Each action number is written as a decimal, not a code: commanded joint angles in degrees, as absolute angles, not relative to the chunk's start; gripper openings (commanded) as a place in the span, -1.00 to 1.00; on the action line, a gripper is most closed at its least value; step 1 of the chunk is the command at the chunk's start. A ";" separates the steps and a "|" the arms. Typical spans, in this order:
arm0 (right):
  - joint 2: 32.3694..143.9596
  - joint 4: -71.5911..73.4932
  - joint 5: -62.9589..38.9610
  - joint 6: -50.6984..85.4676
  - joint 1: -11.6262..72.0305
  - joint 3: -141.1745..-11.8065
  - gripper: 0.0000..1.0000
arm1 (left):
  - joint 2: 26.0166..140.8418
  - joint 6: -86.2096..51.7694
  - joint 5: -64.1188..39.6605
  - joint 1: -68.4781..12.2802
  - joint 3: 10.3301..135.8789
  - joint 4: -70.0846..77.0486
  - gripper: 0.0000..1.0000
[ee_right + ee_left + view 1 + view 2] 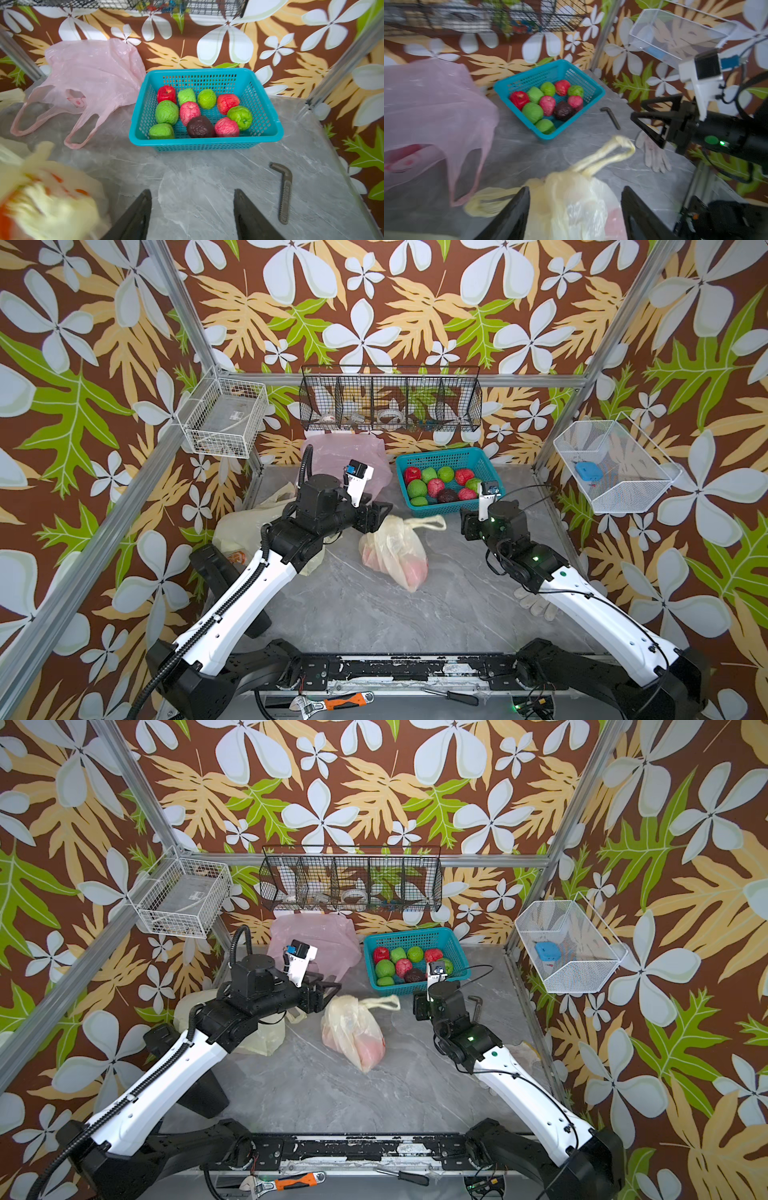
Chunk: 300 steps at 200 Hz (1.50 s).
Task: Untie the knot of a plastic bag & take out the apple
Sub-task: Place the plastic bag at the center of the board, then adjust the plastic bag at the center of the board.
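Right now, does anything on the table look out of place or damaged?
Yes. A bent metal tool lies loose on the table beside the blue basket, and a white glove lies at the table's edge; neither suits fruit work. The fruits in the basket look wrinkled, one dark brown.

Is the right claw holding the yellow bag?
No, the right gripper is open over the bare table, and the yellow bag lies apart from it.

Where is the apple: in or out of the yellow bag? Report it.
In. The apple shows as a pinkish shape through the yellow bag, whose neck is bunched together.
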<state>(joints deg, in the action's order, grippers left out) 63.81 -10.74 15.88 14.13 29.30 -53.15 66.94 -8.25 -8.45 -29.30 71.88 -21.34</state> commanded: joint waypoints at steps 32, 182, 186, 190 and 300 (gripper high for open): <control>65.92 -9.30 4.64 17.54 29.27 -50.53 0.31 | 73.54 -21.11 19.43 -16.65 81.34 -38.25 0.88; 66.06 -2.90 -5.19 21.14 29.38 -40.65 0.31 | 79.76 -12.25 15.77 -12.08 76.42 -36.25 -1.00; 65.80 -2.59 -5.30 21.38 29.43 -40.25 0.31 | 79.44 -11.96 15.31 -12.33 77.32 -36.41 -1.00; 65.53 -2.26 -5.47 21.67 29.42 -39.98 0.31 | 79.33 -11.72 14.92 -12.55 78.17 -36.60 -1.00; 64.10 -3.78 -5.46 22.94 30.20 -40.09 0.31 | 107.38 -22.28 41.65 -23.03 95.71 -53.52 1.00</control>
